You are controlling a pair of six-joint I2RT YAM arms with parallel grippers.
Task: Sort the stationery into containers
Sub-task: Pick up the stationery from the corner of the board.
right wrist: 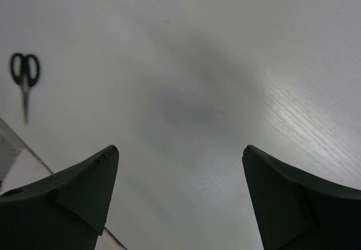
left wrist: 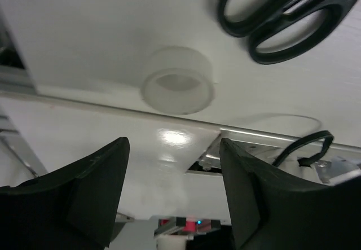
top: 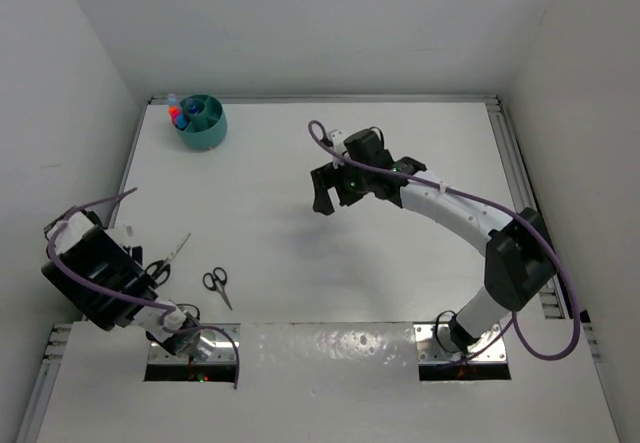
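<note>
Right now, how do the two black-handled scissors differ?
The left black-handled scissors point blades toward the far wall; the right black-handled scissors point blades toward the near edge. The left pair sits by the left arm; the right pair lies clear. Both lie flat.

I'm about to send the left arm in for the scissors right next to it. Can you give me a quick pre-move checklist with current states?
1. The left gripper is open and empty: ok.
2. The black-handled scissors are centred in its jaws: not ok. The handles sit off to the upper right of the left wrist view.
3. Nothing else lies in the approach: not ok. A translucent white ring lies on the white table, closer to the jaw line than the handles.
4. The right gripper is out of the way: ok. It is open and empty, over the table's middle.
5. The round teal plastic organiser cup is upright: ok, at the far left corner.
6. A compartment is free for the scissors: cannot tell.
</note>
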